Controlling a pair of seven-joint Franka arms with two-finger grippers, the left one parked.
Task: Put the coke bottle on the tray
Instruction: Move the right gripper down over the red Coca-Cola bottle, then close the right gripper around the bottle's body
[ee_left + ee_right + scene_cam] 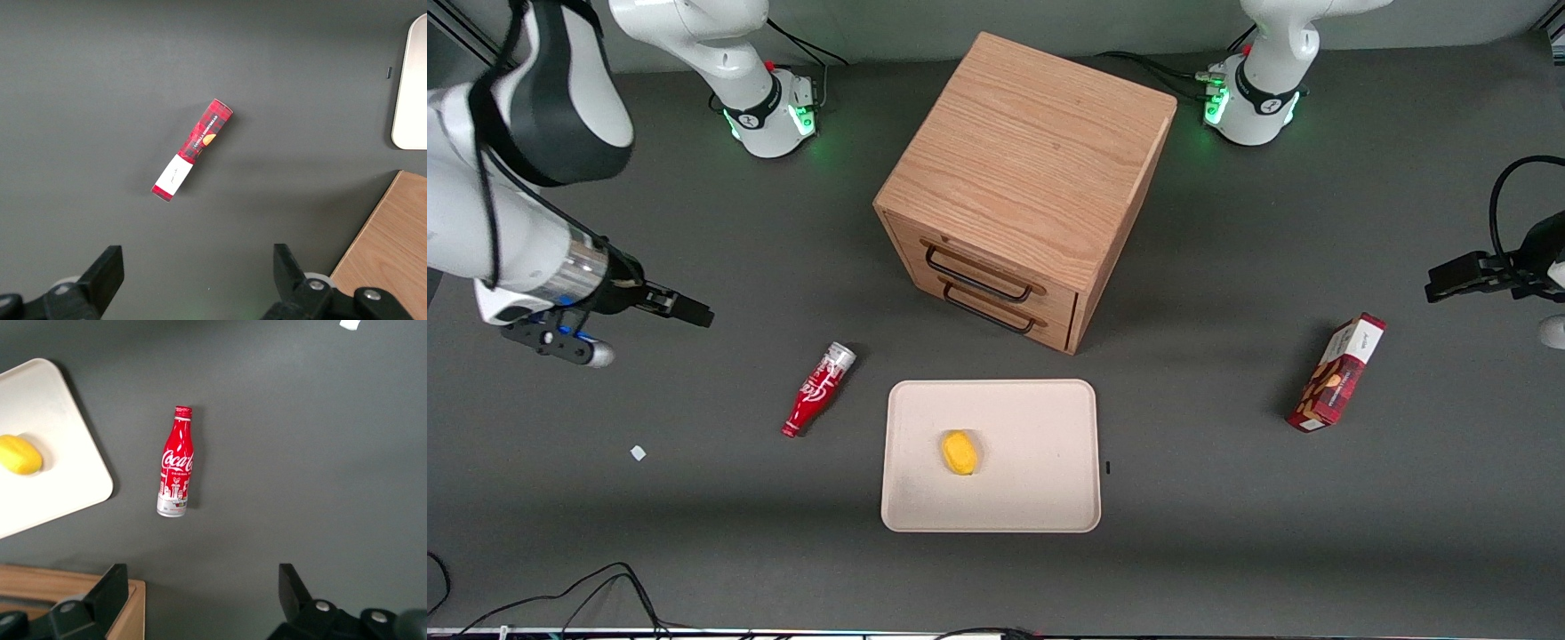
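Observation:
The coke bottle (818,389), small and red with white script and a silvery end, lies on its side on the dark table beside the tray, toward the working arm's end. It also shows in the right wrist view (175,463). The cream-white tray (1040,498) lies flat in front of the wooden cabinet, nearer the front camera; one end shows in the right wrist view (73,473). My gripper (694,313) hangs above the table, apart from the bottle and farther toward the working arm's end. It is open and empty (200,587).
A yellow lemon-like object (959,452) lies on the tray. A wooden drawer cabinet (1023,187) stands mid-table. A red snack box (1336,373) lies toward the parked arm's end. A small white scrap (638,452) lies on the table.

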